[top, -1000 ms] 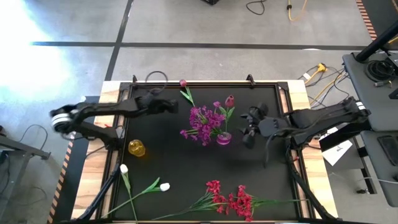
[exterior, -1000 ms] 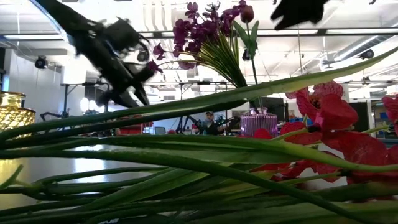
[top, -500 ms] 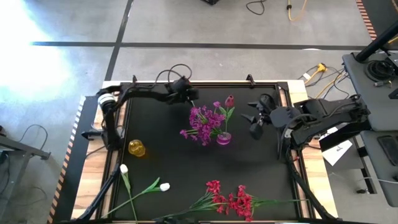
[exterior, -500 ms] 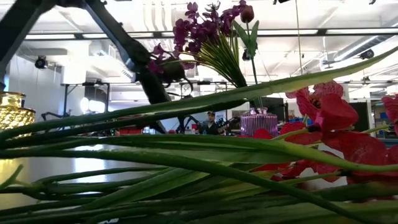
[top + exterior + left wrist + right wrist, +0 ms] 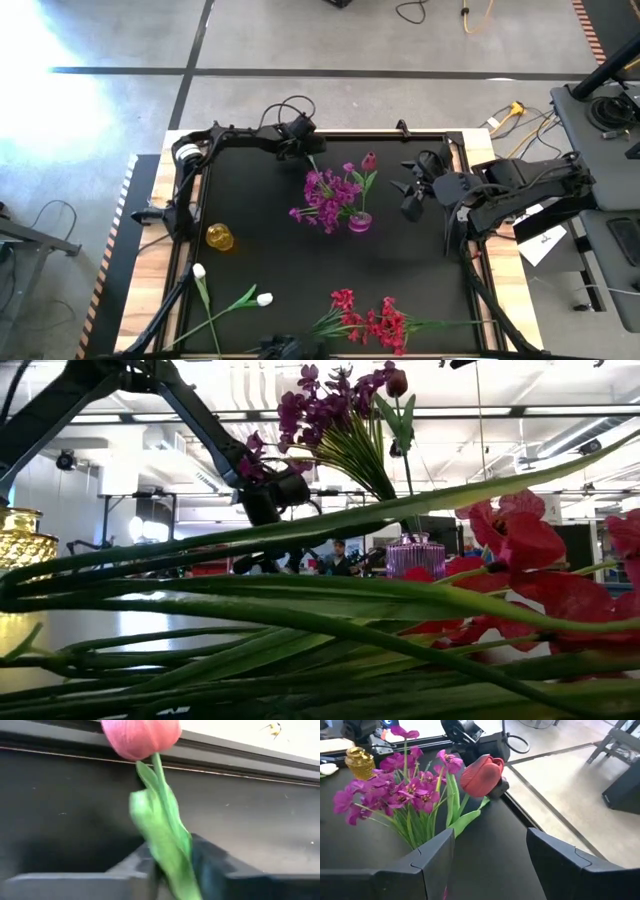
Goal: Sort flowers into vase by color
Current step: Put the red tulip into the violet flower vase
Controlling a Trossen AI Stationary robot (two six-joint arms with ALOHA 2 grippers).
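A pink tulip (image 5: 141, 737) with a green stalk and leaves lies at the table's far edge. My left gripper (image 5: 298, 138) is over it and shut on its stalk (image 5: 172, 865). A purple vase (image 5: 359, 222) in the middle of the table holds purple blossoms (image 5: 325, 198) and one dark pink tulip (image 5: 369, 160). My right gripper (image 5: 408, 195) hangs open to the right of that vase and faces the bouquet (image 5: 490, 850). A gold vase (image 5: 220, 237) stands to the left. White tulips (image 5: 264, 299) and red blossoms (image 5: 372, 322) lie on the mat by the near edge. My left gripper pinches the pink tulip's stalk and its leaf (image 5: 170, 845) between the two fingers, some way below the bud. The fingers (image 5: 212, 865) lie across the stalk. The bud points at the table's far rim. Whether the tulip still rests on the mat, I cannot tell.
A raised rim (image 5: 340, 133) runs around the black mat. In the low view the red blossoms (image 5: 535, 550) and long green stalks (image 5: 300, 620) fill the foreground. Cables (image 5: 285, 108) trail past the far edge. Bare mat (image 5: 270, 250) lies between the two vases.
My left arm has swung from the table's left side along the far edge and come down over the pink tulip. My right gripper has drawn back a little toward the right edge, away from the purple vase. The flowers and vases have stayed in place.
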